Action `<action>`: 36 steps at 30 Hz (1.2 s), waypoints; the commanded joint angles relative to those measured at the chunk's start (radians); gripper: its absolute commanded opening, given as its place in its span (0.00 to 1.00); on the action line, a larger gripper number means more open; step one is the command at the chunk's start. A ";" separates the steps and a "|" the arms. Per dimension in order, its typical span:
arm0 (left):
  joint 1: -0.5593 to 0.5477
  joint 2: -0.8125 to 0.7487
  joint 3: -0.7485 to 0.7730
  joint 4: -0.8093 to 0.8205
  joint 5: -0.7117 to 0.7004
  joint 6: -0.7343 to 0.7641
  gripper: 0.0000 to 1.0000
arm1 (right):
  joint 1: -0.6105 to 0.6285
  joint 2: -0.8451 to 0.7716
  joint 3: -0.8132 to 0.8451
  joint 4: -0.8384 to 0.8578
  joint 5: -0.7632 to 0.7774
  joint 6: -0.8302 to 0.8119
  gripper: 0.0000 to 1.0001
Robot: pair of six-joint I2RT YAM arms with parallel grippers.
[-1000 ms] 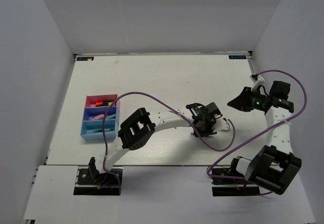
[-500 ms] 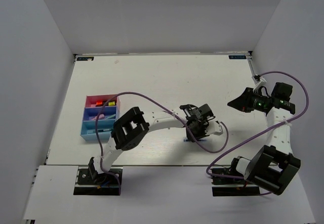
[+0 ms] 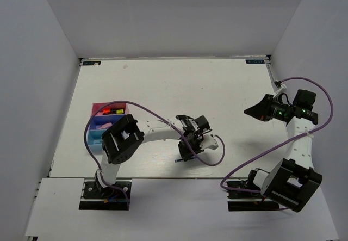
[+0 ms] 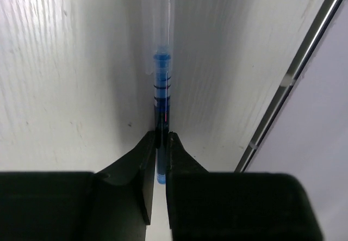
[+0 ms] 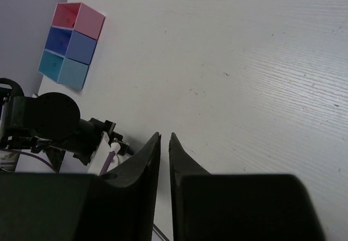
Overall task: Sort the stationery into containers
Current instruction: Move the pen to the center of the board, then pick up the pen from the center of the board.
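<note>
Since a second back, the left gripper (image 4: 161,138) has gone from partly open to clamped on the blue pen (image 4: 161,83), and the arm has drawn back left across the table (image 3: 163,83) toward the containers. The fingers pinch the pen near its lower end, and the clear barrel sticks out ahead of them. Whether it is lifted off the surface I cannot tell.

Judgement: pick done, carry under way, drop not yet made.

The pink box (image 3: 102,109) already holds highlighters (image 3: 112,111). The blue box (image 3: 99,122) and pale blue box (image 3: 93,138) adjoin it on the near side.

Room: bare table lies between pen and boxes. The left arm's own elbow (image 3: 120,138) overlaps the boxes' right side from above, and the purple cable (image 3: 213,158) loops near the wrist. The table's edge strip (image 4: 293,72) runs close by the pen.

The right gripper (image 5: 165,138) hangs well apart at far right, its fingers nearly together on nothing.
</note>
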 commanded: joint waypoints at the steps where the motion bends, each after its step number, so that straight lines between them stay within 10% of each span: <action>1: -0.001 0.009 -0.094 0.011 -0.093 -0.025 0.21 | -0.012 -0.021 -0.003 -0.015 -0.049 -0.013 0.14; 10: -0.029 -0.011 -0.265 0.184 -0.236 -0.123 0.44 | -0.032 -0.008 -0.002 -0.024 -0.078 -0.024 0.14; 18: -0.054 0.020 -0.325 0.258 -0.266 -0.161 0.00 | -0.041 -0.011 0.000 -0.024 -0.089 -0.025 0.14; 36: 0.125 -0.502 -0.243 -0.029 -0.273 -0.010 0.00 | -0.052 -0.014 -0.003 -0.047 -0.129 -0.052 0.16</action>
